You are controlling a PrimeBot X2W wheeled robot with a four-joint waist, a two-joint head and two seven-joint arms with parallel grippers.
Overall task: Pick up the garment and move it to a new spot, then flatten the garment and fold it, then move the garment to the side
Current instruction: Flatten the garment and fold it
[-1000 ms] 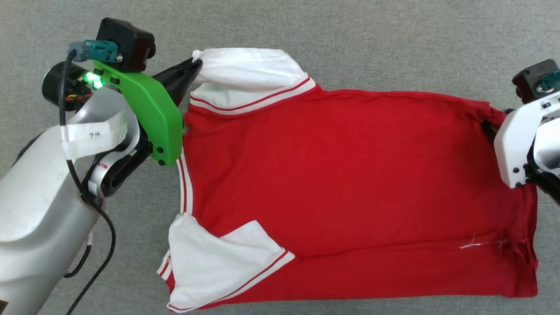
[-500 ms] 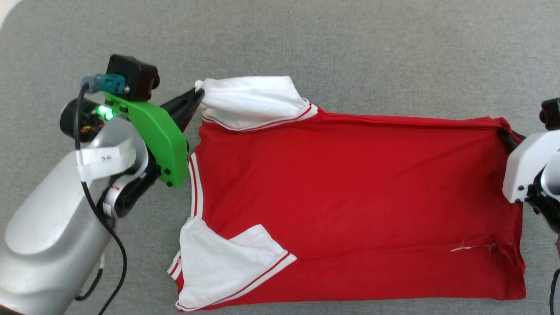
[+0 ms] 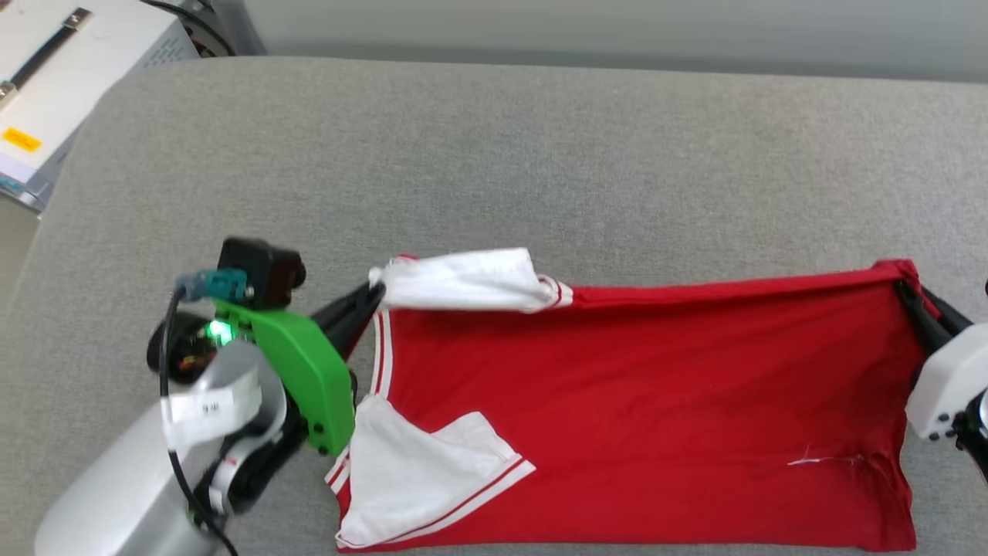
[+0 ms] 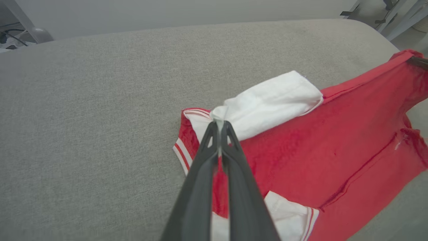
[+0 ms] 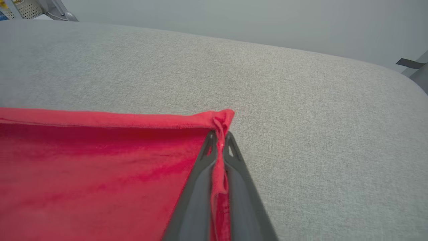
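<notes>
The garment (image 3: 641, 409), a red jersey with white sleeves and striped trim, stretches across the grey cushion with its plain side up; no number shows. My left gripper (image 3: 376, 291) is shut on the far white sleeve (image 3: 463, 279), seen pinched at the tips in the left wrist view (image 4: 219, 123). My right gripper (image 3: 905, 287) is shut on the far red hem corner (image 5: 222, 118), cloth bunched between the fingers (image 5: 197, 187). The far edge is held taut and raised between both grippers; the near part (image 3: 617, 510) lies on the cushion.
The grey cushion (image 3: 540, 154) extends well beyond the shirt toward the far edge. A white box with a black handle (image 3: 69, 69) stands off the cushion's far left corner. Grey wall lies behind.
The head camera has tilted up, showing more cushion and the white box. Both grippers have lifted the shirt's far edge, and the upper sleeve has folded over and narrowed.
</notes>
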